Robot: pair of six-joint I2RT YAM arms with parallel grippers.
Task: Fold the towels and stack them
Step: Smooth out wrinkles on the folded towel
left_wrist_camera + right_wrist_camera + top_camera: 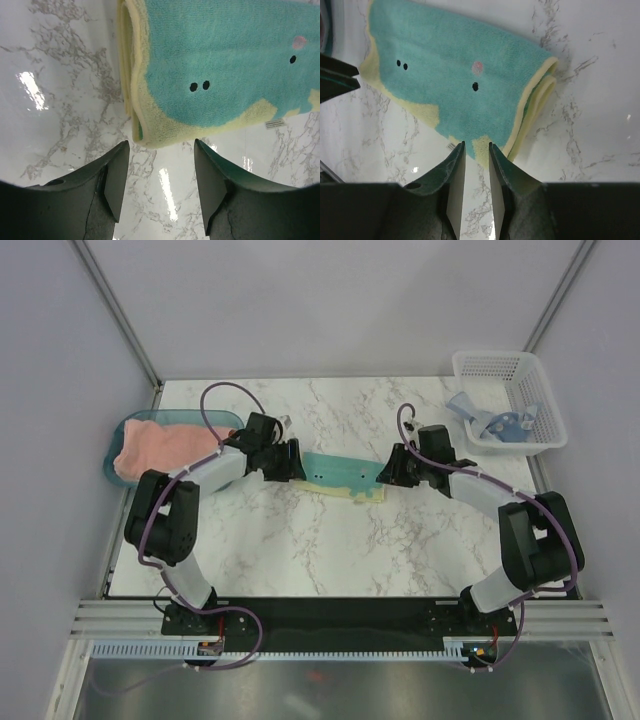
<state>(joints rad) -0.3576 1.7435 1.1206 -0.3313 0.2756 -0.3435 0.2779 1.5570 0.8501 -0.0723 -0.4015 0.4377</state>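
The pale yellow towel with teal patches (pixel 340 476) lies folded flat at mid-table, a small white tag (pixel 274 123) at its near edge. My left gripper (pixel 296 462) (pixel 160 149) is open just short of the towel's folded left end (pixel 131 75), with only table between its fingers. My right gripper (pixel 384 473) (pixel 476 148) stands over the towel's near right corner (pixel 483 148), jaws a narrow gap apart, and table shows between them. The salmon-pink towel (pixel 160 447) lies folded in the teal tray (pixel 122 430). The light blue towel (pixel 492 420) lies crumpled in the white basket (pixel 545 405).
The tray sits at the table's left edge, close behind the left arm's elbow (pixel 165 505). The mesh basket stands at the back right corner. Marble tabletop (pixel 330 545) stretches between the towel and the arm bases. Grey walls close off the left, right and back.
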